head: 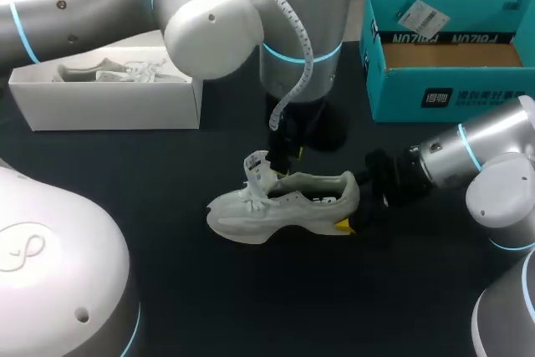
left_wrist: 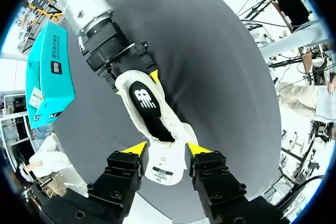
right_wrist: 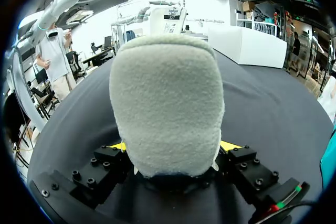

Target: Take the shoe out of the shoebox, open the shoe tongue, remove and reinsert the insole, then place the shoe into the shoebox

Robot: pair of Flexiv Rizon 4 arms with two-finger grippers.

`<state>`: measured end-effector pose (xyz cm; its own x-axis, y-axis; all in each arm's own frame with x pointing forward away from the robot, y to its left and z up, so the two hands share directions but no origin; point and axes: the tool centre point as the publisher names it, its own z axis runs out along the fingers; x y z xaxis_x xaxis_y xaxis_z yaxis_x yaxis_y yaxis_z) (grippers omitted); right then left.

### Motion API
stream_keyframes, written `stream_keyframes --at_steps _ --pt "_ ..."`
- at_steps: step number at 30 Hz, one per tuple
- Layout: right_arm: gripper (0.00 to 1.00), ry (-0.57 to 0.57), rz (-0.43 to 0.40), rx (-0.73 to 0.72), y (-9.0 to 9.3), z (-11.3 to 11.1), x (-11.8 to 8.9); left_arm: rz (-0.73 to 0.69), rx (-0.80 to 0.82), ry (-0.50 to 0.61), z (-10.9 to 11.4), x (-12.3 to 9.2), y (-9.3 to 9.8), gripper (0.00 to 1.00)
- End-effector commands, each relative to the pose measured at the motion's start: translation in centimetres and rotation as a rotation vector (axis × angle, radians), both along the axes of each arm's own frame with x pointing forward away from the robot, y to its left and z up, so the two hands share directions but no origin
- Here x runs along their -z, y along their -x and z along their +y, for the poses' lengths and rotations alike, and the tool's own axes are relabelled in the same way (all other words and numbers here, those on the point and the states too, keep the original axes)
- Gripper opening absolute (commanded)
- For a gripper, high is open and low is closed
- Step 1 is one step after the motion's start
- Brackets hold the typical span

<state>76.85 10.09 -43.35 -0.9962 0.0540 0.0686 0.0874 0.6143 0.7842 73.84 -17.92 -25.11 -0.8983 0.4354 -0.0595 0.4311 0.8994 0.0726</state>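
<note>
Opening of tongue judged step in hand. Shoe [head: 284, 206] stands at middle of table [head: 209, 290], well apart from teal shoebox [head: 451, 94] at far right corner. Right gripper [right_wrist: 174, 145] clamps heel from both sides. Left gripper [left_wrist: 167, 148] pinches tongue [left_wrist: 167, 169], raised upright. Next move likely calls for freeing tongue and drawing out insole [left_wrist: 144, 100], heel braced.
</note>
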Motion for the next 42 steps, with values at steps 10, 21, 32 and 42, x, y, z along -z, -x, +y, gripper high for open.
stream_keyframes --at_steps 10,21,32,42 --pt "0.00 0.000 -0.002 0.002 0.2 0.2 0.6 -0.009 -0.002 0.002 -0.1 0.4 0.2 0.00" --pt "0.00 0.000 -0.002 0.002 0.2 0.2 0.6 0.036 -0.105 0.097 -2.6 4.0 -0.4 0.00" --pt "0.00 0.000 -0.002 0.002 0.2 0.2 0.6 0.036 -0.142 0.061 -3.6 5.4 -0.8 0.00" --pt "0.00 0.000 -0.002 0.002 0.2 0.2 0.6 -0.012 -0.170 0.088 -4.3 6.2 -0.9 0.00"
